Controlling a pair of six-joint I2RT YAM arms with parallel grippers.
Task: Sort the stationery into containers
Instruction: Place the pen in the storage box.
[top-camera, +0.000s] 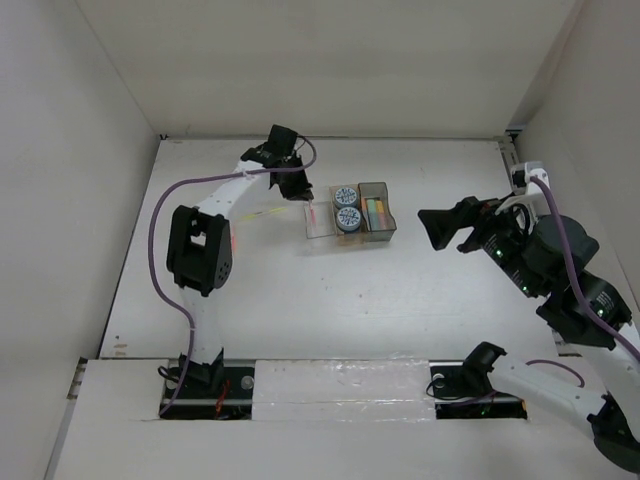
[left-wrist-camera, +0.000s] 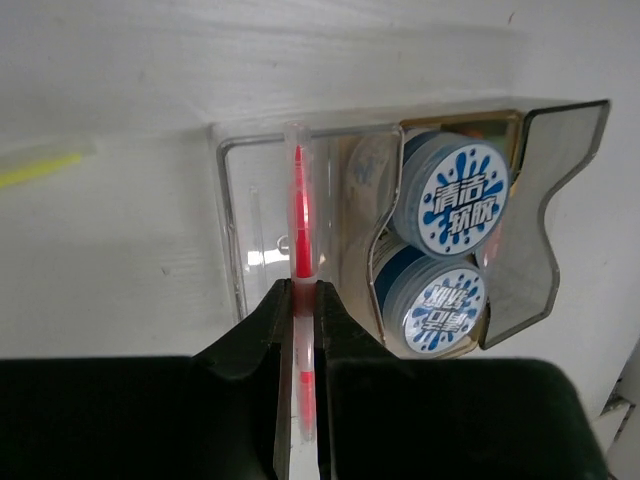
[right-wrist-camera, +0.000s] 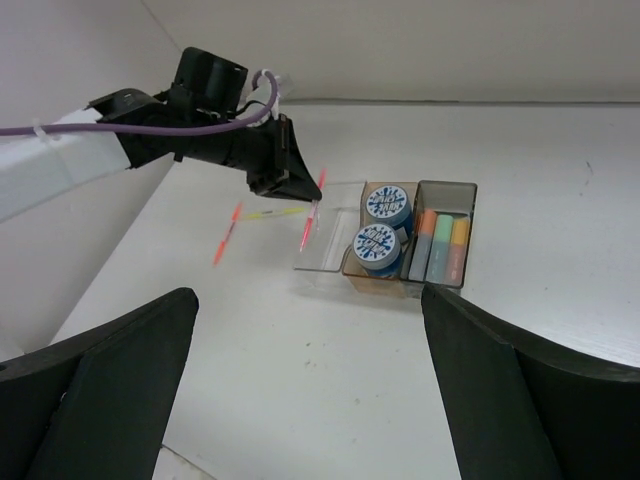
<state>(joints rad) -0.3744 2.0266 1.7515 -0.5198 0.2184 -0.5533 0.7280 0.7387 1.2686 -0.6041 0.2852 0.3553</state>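
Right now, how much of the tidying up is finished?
Done: two tubs sit in the amber bin, markers in the grey bin. In hand: the left gripper holds a red pen over the clear bin. Left: an orange pen and a yellow-green pen lie on the table. The right gripper is open, holding nothing.

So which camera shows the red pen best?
The left wrist view: the red pen is close and sharp, pinched in the left gripper at the clear bin. The top view shows only a tiny red sliver; the right wrist view shows it small, from afar.
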